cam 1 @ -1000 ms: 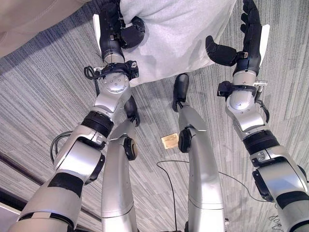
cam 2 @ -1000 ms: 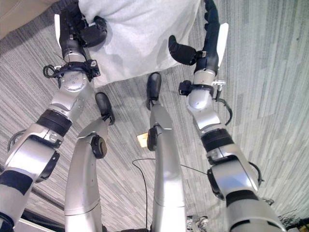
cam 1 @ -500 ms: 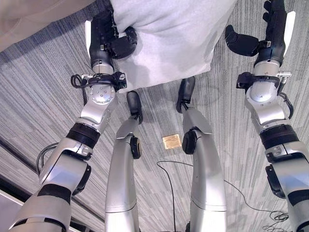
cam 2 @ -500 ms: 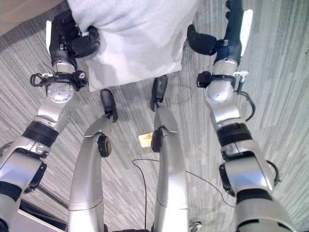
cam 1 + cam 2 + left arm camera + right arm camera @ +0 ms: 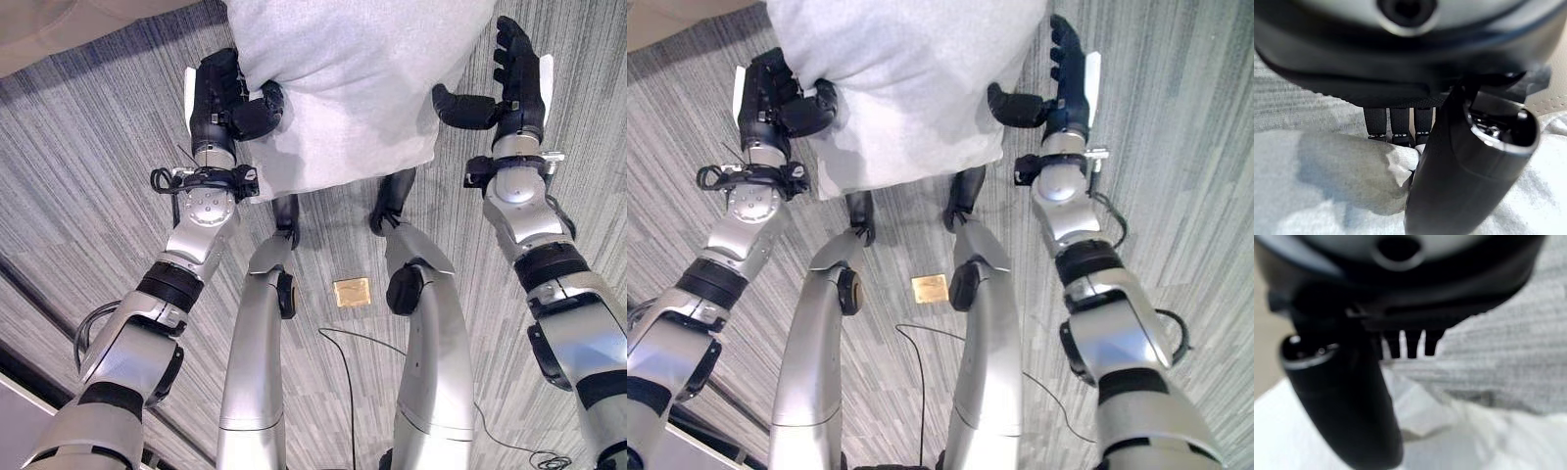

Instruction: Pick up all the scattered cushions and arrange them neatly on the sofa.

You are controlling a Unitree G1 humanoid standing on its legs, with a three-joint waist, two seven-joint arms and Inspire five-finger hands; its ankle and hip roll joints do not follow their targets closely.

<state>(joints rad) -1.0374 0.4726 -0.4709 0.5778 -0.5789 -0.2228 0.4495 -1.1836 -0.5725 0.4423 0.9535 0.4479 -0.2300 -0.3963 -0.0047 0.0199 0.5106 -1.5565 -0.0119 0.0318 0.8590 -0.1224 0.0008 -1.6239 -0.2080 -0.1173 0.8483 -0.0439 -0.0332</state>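
One cushion held off the carpet, left hand clamped on its edge, right hand straight-fingered alongside; grasp step, next needs the right hand closed on the cushion.

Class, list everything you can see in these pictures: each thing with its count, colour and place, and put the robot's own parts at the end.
cushion: one, light grey, held up between the two hands above the floor.
sofa: one, beige, a part at the far left edge.
carpet: one, grey with fine stripes, covering the floor.
floor plate: one, brass-coloured square, set in the carpet below the cushion.
left hand: one, dark, thumb and fingers pinching the cushion's left edge.
right hand: one, dark, fingers straight, at the cushion's right edge.
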